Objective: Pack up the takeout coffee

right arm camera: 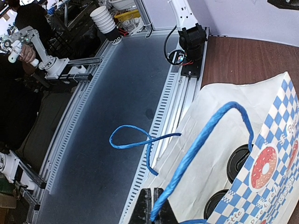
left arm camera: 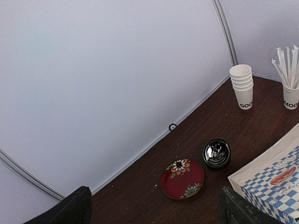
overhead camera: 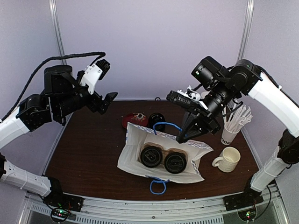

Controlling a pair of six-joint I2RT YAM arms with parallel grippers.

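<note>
the lidded cups [overhead camera: 151, 156] sit side by side inside the open paper bag [overhead camera: 133, 156] in the middle of the counter [overhead camera: 88, 149]. their black dome lids face up, and a bit of what looks like the brown carrier [overhead camera: 164, 148] shows between them. so the main job looks done to me: the coffee is in the bag.

the right tool [overhead camera: 183, 135] is at the bag's 1 o'clock edge, pinched together on the far blue handle [overhead camera: 166, 125]; in the wrist view the cord runs straight into its tips. the near handle [overhead camera: 158, 186] hangs loose at 6 o'clock. the left tool [overhead camera: 106, 103] hovers high at 10 o'clock, spread wide and holding nothing.

what's left, i'd guess, is only gathering the handles or letting go. the mug [overhead camera: 227, 159] at 3 o'clock, the straw cup [overhead camera: 230, 130] at 2 and the red dish [overhead camera: 135, 120] at 11 sit outside the bag.
</note>
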